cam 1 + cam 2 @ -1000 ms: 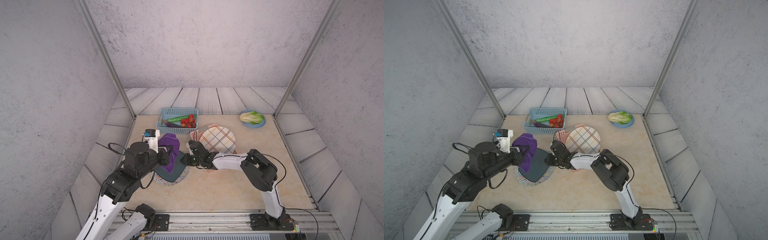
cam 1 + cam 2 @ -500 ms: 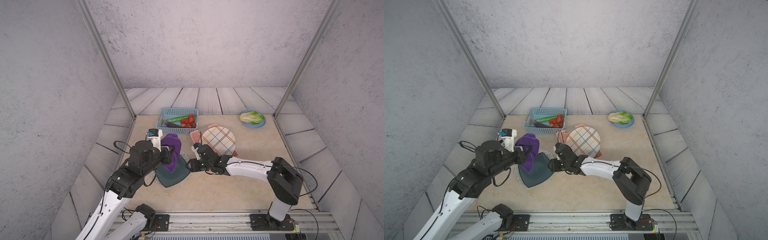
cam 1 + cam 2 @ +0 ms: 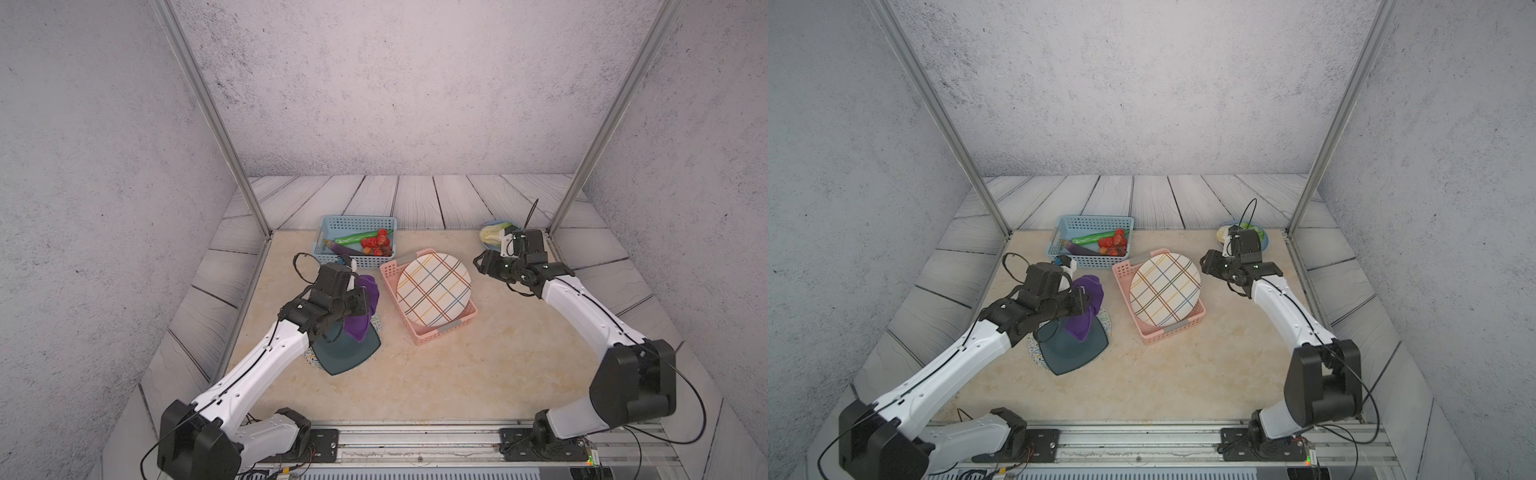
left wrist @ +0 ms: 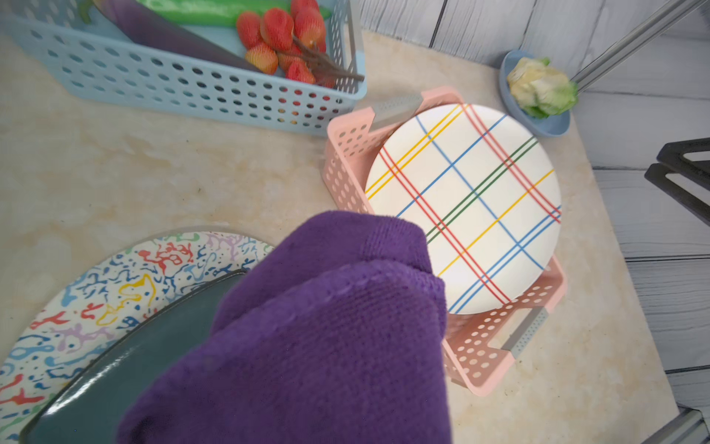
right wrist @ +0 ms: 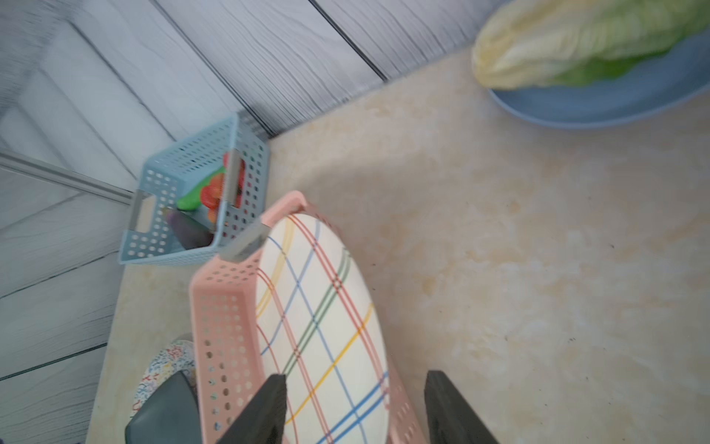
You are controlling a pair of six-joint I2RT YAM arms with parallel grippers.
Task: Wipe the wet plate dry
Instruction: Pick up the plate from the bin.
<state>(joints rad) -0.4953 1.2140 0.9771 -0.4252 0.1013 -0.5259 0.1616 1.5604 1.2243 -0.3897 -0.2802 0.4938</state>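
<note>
The plate (image 3: 347,355) (the dark square one) is lying on a speckled plate (image 4: 96,292) toward the counter's (image 3: 415,386) left side, near the pink basket (image 3: 436,332). The left tool (image 3: 360,302) is clamping a bunched purple cloth (image 3: 358,326), which is hanging over the plate's far part (contact is unclear). The right tool (image 3: 1206,262) is hovering open and empty, well apart, beyond the basket. The plate is looking rigid, glazed and breakable. Being wet and stacked on another smooth plate, it is probably going to slide under a sideways wipe. Its rim nearest the basket is offering the best pinch, while the soft cloth is moulding to it.
</note>
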